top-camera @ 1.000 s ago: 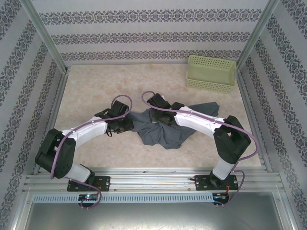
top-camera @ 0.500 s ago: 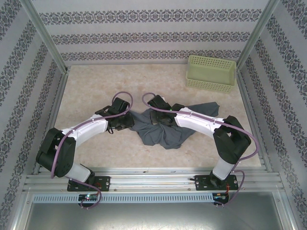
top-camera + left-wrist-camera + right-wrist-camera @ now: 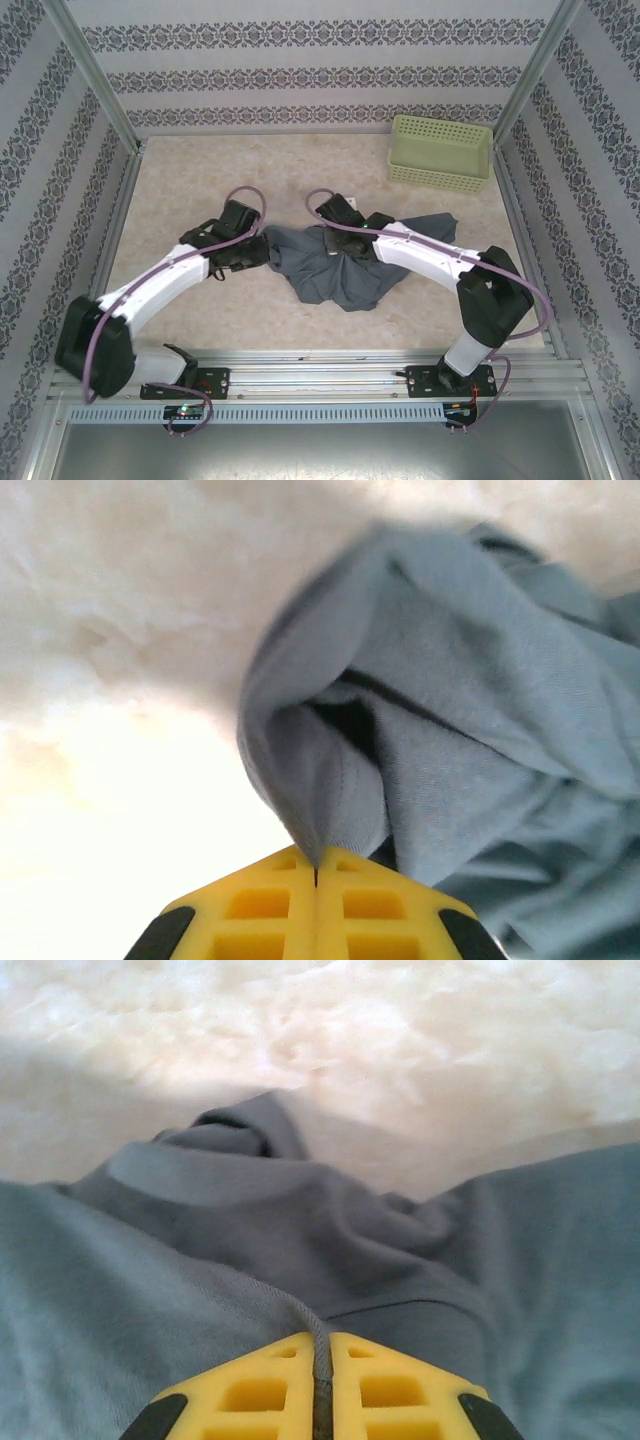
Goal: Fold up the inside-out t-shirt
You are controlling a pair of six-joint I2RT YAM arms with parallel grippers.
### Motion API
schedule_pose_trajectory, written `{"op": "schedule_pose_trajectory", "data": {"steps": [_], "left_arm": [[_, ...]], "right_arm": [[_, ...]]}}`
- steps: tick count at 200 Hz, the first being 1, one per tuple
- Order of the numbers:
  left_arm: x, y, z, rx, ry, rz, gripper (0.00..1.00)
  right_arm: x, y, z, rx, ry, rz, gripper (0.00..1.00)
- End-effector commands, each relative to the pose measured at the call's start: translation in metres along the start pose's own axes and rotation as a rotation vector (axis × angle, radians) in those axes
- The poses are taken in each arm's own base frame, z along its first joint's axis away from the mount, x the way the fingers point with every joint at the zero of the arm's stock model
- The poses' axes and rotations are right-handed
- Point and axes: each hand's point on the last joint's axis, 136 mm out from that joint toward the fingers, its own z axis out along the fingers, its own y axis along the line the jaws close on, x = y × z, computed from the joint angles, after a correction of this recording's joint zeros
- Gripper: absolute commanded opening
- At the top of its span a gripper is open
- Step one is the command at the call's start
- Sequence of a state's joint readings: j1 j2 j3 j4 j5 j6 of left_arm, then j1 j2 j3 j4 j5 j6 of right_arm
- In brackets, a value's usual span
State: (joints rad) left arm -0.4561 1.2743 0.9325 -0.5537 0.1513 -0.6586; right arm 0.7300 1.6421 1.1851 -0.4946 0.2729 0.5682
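Grip of left tool (image 3: 316,868) on t-shirt (image 3: 480,710), tighter than before

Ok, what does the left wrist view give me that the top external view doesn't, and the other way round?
Left wrist: the left tool shut, pinching a fold of the t-shirt. Top external: the whole crumpled shirt's outline, and the green basket at the far right of the table, apart from it. Shared: the blue-grey shirt lying on the pale tabletop.

Even, sharp overhead light; the 2 wrist views are soft, with the table (image 3: 100,810) overexposed.
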Motion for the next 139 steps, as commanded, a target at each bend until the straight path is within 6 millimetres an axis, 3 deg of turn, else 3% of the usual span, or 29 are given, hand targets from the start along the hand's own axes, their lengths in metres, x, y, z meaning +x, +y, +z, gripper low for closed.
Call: {"op": "schedule_pose_trajectory", "data": {"steps": [1, 22, 45, 76, 97, 122, 139], "left_arm": [[-0.004, 0.019, -0.052, -0.062, -0.062, 0.039, 0.0], [-0.001, 0.04, -0.073, -0.027, -0.103, -0.05, 0.0], [-0.001, 0.05, -0.08, 0.001, -0.122, -0.098, 0.0], [-0.006, 0.03, -0.064, 0.081, -0.053, -0.112, 0.0], [-0.013, 0.002, -0.057, 0.142, -0.031, -0.082, 0.0], [-0.022, -0.019, -0.05, 0.183, -0.03, -0.069, 0.0], [-0.025, -0.016, -0.045, 0.166, -0.032, -0.084, 0.0]], "right_arm": [[-0.011, -0.038, -0.02, 0.124, -0.048, -0.013, 0.08], [-0.017, -0.044, -0.034, 0.128, -0.075, -0.017, 0.09], [-0.019, -0.025, -0.05, 0.052, -0.108, -0.037, 0.09], [-0.021, 0.019, -0.064, -0.028, -0.146, -0.122, 0.09], [-0.017, 0.041, -0.052, -0.067, -0.119, -0.132, 0.14], [-0.012, 0.042, -0.033, -0.033, -0.062, -0.114, 0.48], [-0.009, 0.064, -0.048, -0.14, -0.076, -0.161, 0.62]]}}
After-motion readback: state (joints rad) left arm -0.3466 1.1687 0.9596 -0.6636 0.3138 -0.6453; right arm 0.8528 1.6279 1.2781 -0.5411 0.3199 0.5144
